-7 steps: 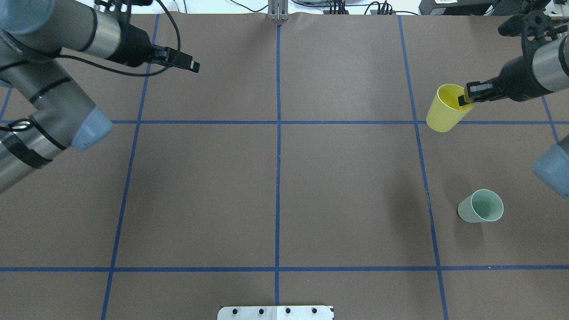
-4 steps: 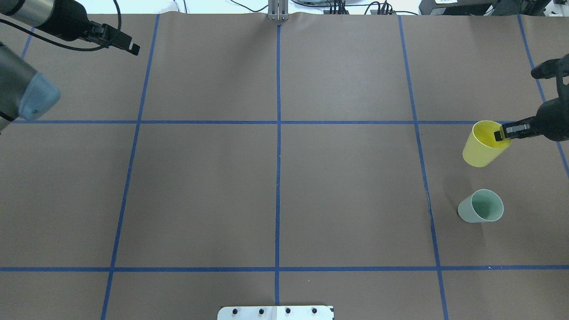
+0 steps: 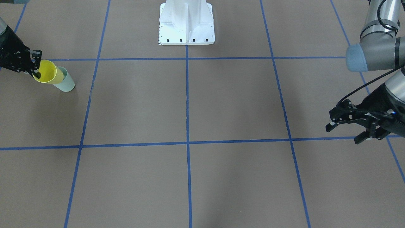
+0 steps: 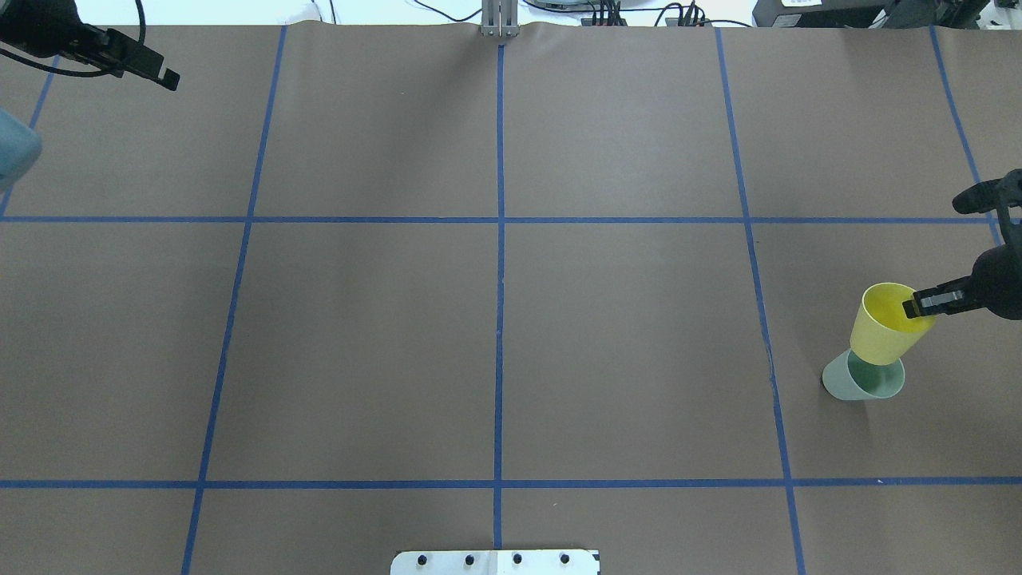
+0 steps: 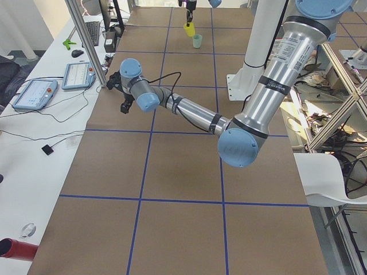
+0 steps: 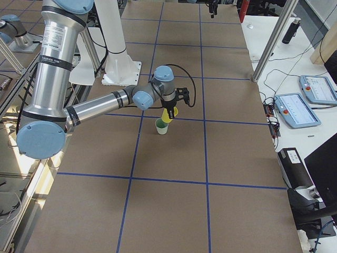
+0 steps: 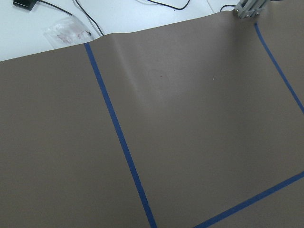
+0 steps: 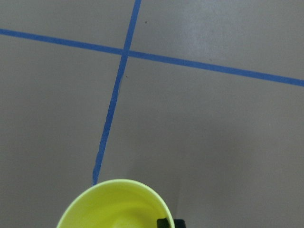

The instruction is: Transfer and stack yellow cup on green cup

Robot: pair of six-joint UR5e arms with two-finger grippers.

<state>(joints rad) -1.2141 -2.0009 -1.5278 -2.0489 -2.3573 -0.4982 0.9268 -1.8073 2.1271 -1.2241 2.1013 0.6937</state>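
The yellow cup (image 4: 885,329) hangs tilted in my right gripper (image 4: 924,303), which is shut on its rim with one finger inside and one outside. Its base is over the mouth of the green cup (image 4: 848,385), which stands upright on the table at the right; I cannot tell if they touch. The front view shows the yellow cup (image 3: 47,72) against the green cup (image 3: 66,83), with the right gripper (image 3: 35,67) on it. The right wrist view shows only the yellow rim (image 8: 114,202). My left gripper (image 3: 341,135) is open and empty, far off at the table's far left (image 4: 164,76).
Brown paper with blue tape grid lines (image 4: 499,220) covers the table. The white robot base plate (image 4: 495,561) is at the near middle edge. A metal post (image 4: 499,20) stands at the far edge. Pendants and cables lie on the side bench (image 6: 305,108).
My right gripper has carried the yellow cup back toward the robot, from the far right square to over the green cup. My left arm has drawn back into the far left corner.
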